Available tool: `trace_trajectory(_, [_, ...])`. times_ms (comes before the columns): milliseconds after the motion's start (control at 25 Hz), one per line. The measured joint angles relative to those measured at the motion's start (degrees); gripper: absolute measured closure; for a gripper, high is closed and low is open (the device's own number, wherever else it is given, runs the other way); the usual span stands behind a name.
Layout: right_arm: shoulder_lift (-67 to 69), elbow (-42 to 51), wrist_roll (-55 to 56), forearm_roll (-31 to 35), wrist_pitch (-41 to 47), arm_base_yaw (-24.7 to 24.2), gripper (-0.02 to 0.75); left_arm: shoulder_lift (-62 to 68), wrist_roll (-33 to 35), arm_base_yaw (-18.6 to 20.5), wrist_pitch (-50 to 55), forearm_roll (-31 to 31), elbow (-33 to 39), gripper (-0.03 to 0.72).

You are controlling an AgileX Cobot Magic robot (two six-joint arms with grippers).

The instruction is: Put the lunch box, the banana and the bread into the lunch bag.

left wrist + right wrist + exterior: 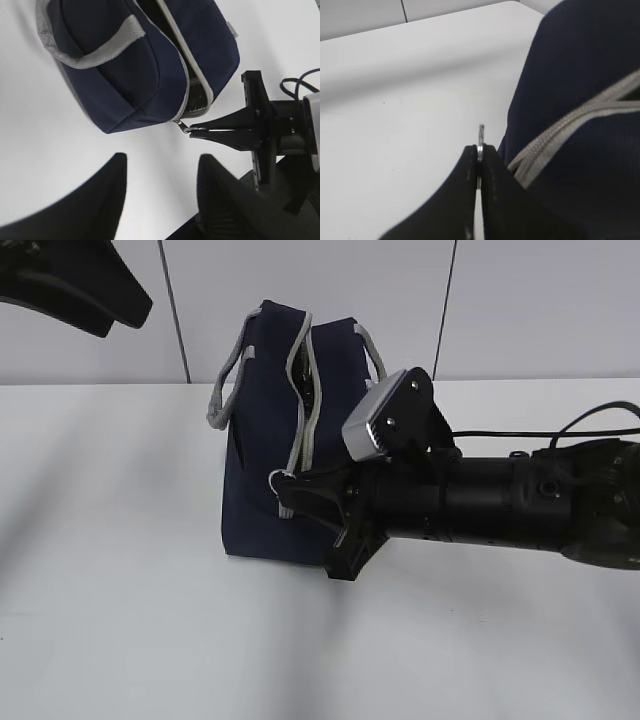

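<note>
Pinching the ring pull point(481, 136) on the lunch bag's zipper.
Our right hand point(196, 131) clamps it; the left wrist view shows the bag's gaping zipper point(192, 70).

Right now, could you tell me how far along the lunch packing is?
Near the end. The lunch bag stands on the table, its zipper still parted. In hand: the right end effector is shut on the metal ring pull, while the left end effector hovers open nearby. Lunch box, banana and bread, none in view here, presumably already inside.

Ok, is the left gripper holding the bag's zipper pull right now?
No, the right gripper pinches the ring pull; the left gripper hangs open above the table.
</note>
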Motion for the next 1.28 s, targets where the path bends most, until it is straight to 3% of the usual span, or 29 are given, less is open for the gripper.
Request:
trace_trajectory(200, [-2.3,-3.6,7.5,-8.0,2.7,0.0,0.754,0.0,3.2,0.0,-1.3,-0.9,1.6,0.359])
trace_trajectory(480, [-4.3,-8.3,16.7,-16.5,5.1,0.0,0.754,0.0,11.6,0.0,-7.1,-4.6,10.5,0.370])
trace_trajectory(640, [-4.3,-10.5,20.8,-19.4,5.5,0.0,0.754,0.0,17.9,1.4,-10.3,-10.8,15.0,0.375])
trace_trajectory(960, [-4.3,-14.8,28.1,-23.6,5.9,0.0,0.754,0.0,34.1,9.7,-12.6,-25.4,21.3,0.380])
trace_trajectory(1280, [-4.3,-18.0,32.8,-26.4,7.2,0.0,0.754,0.6,45.1,10.3,-13.4,-30.9,22.9,0.380])
